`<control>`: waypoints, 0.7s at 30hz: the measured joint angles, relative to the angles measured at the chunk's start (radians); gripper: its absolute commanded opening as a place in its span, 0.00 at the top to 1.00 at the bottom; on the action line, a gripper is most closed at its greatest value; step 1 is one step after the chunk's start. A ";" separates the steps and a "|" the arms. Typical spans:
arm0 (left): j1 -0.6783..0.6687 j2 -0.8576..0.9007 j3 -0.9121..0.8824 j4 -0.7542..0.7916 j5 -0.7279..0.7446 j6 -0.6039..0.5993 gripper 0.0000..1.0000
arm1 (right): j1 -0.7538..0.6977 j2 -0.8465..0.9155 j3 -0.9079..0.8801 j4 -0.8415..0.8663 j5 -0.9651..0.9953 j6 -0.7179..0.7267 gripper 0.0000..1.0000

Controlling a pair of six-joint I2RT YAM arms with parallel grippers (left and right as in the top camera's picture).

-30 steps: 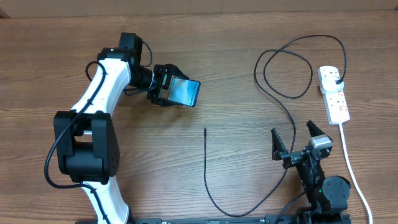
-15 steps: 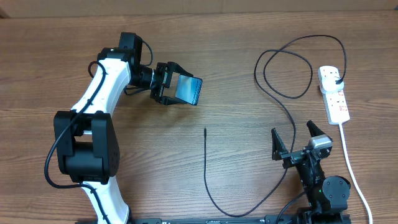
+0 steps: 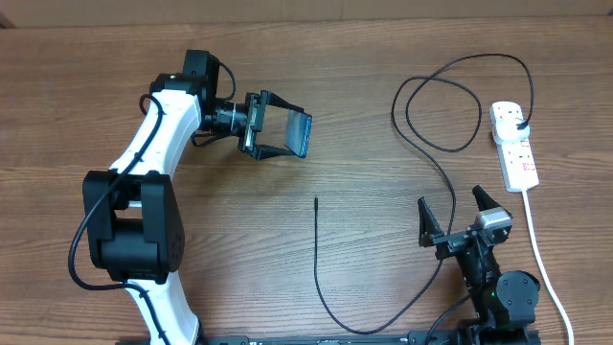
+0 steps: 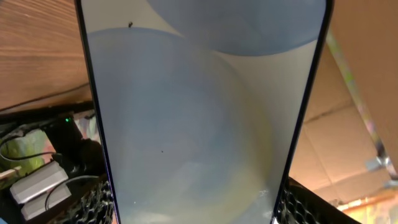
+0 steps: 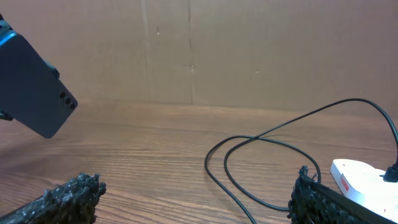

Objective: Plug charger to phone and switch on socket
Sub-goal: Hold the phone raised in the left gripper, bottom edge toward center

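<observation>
Above the table [image 3: 364,57], left side, left gripper [image 3: 280,135] clamps the phone [image 3: 302,135] by its edges (rigid, slick, prob. fragile); right gripper [image 3: 448,197] gapes empty nr the limp charger [image 3: 316,240], so pinch behind tip.

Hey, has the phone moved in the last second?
Yes. The phone, held by the left end effector, has shifted slightly right and toward the table's far edge, judged against the unmoved charger tip, and turned more edge-on.
</observation>
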 measured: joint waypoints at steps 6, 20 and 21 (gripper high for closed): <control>0.000 0.000 0.000 0.000 0.062 0.032 0.96 | 0.000 0.000 0.000 0.000 0.000 0.000 0.00; 0.000 0.000 0.000 0.000 0.091 0.049 0.96 | 0.000 0.000 0.000 0.000 0.000 0.000 0.00; 0.000 0.000 0.000 0.000 0.091 0.049 0.96 | 0.000 0.000 0.000 0.000 0.000 0.000 0.00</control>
